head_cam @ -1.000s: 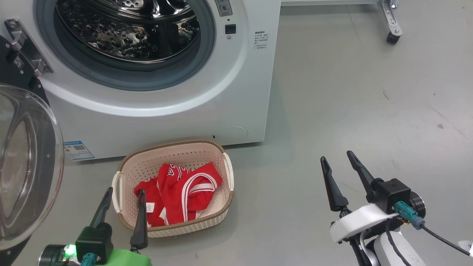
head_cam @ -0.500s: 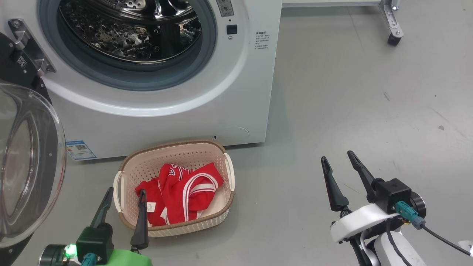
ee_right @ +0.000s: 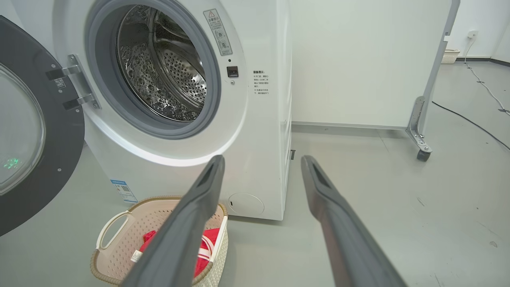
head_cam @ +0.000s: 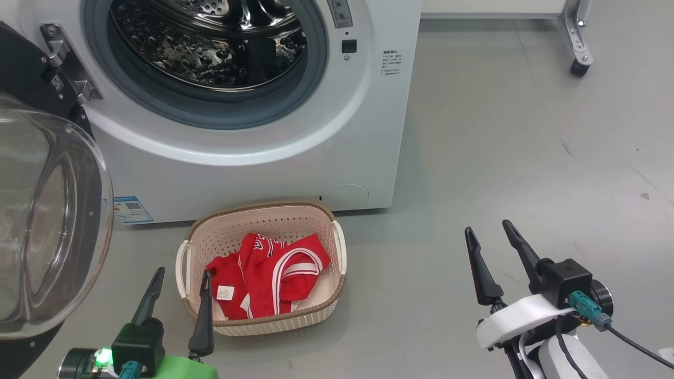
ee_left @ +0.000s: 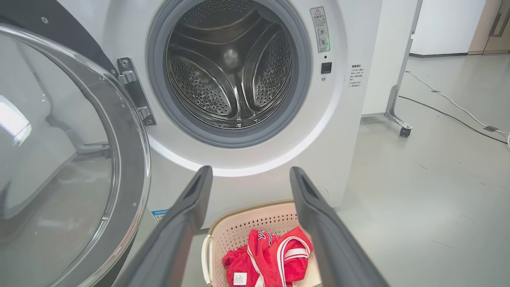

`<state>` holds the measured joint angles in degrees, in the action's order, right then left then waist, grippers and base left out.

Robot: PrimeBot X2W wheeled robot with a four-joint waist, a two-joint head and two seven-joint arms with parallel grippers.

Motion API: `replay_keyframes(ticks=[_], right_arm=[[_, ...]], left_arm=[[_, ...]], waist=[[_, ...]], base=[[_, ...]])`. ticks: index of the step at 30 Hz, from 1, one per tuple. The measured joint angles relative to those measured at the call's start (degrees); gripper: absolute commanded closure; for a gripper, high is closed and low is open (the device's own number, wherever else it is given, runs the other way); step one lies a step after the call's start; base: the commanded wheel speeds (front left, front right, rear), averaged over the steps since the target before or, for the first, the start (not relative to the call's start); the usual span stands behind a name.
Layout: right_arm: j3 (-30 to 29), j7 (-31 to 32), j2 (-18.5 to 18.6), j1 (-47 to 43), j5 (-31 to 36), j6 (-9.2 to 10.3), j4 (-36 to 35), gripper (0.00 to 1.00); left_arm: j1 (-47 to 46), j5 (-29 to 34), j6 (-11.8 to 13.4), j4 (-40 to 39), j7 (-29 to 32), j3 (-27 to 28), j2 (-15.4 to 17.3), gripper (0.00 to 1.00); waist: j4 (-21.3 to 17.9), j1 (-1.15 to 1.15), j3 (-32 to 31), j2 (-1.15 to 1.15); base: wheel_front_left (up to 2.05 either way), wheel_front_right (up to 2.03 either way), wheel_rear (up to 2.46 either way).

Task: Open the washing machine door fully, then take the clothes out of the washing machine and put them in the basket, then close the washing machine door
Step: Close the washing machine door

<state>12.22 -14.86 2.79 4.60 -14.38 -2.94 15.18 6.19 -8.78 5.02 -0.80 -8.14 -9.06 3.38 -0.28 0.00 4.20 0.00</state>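
**laundrylurker:** since the whole head view has slid sideways a bit over the last second, did anything actually move?

**bot_watcher:** nah, that's just the camera turning. the basket sits on the floor right in front of the washing machine, same as before, with the clothes bunched up inside it.

**laundrylurker:** and the arms?

**bot_watcher:** no change there. the left fingers are spread wide and empty, hanging by the basket's near left corner. the right fingers are spread and empty too, over bare floor well off to the right.

**laundrylurker:** so where's the task at?

**bot_watcher:** the drum looks empty, bare steel with nothing red in it. the washing machine door hangs wide open on its hinge at the left. i'd say unloading is done and only shutting the door is left. my guess is the robot is turning to line up for that push, and the left arm is the nearer one.
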Motion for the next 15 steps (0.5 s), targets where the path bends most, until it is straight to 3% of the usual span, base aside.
replay_keyframes(ticks=[15], right_arm=[[-0.82,0.00,0.01,-0.74,0.43,-0.13,-0.03,0.00]], left_arm=[[-0.02,0.78,0.68,0.08,-0.09,1.25,0.00,0.00]], waist=[[7.46,0.00,-0.75,0.00]], base=[[0.00,0.00,0.00]])
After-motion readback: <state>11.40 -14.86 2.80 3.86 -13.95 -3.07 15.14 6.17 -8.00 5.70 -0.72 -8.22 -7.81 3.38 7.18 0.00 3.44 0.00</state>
